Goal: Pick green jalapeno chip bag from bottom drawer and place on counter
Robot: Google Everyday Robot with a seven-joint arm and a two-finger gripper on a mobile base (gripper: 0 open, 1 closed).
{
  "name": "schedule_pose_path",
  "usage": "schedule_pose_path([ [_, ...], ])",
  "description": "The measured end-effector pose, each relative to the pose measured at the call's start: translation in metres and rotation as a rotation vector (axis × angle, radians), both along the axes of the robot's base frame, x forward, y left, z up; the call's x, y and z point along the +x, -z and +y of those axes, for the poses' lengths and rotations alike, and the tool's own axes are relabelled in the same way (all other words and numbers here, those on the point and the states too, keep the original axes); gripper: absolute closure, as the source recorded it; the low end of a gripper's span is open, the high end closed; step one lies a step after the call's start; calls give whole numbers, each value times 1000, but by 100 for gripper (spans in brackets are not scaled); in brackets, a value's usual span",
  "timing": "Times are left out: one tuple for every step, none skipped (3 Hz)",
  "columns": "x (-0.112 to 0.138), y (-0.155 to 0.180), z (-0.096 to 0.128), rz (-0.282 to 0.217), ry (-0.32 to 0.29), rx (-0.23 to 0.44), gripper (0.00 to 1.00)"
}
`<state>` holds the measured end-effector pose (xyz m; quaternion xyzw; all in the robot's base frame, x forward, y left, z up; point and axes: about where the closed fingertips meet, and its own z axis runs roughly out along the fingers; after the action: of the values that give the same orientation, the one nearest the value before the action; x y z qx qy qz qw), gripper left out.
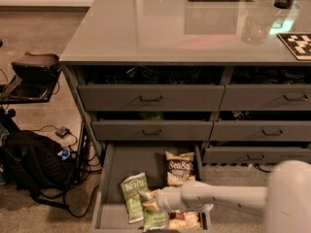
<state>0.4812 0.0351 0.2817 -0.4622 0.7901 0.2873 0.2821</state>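
The bottom drawer (108,188) is pulled open and holds several snack bags. A pale yellow-green bag, which I take to be the green jalapeno chip bag (155,219), lies near the drawer's front. My gripper (148,203) reaches in from the right, low in the drawer, right at this bag's top edge, which it hides. A darker green Kettle bag (132,194) lies just to its left. The counter (160,28) is the glossy grey-green top above the drawers.
One brown-and-white Sea Salt bag (180,168) lies at the drawer's back and another (185,221) at its front right. Two handled drawers (150,98) sit above. A glass (256,25) and a checkered board (297,43) are on the counter. A black backpack (34,166) is on the floor.
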Motion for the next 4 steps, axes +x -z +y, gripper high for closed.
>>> schedule_pose_path([
  [-6,-69,-33,-75,-3,60,100],
  [-2,-142,-70,-149,53,69,100],
  [7,-209,-99,-206,122,59,100],
  [14,-267,-121,-264,188,72,100],
])
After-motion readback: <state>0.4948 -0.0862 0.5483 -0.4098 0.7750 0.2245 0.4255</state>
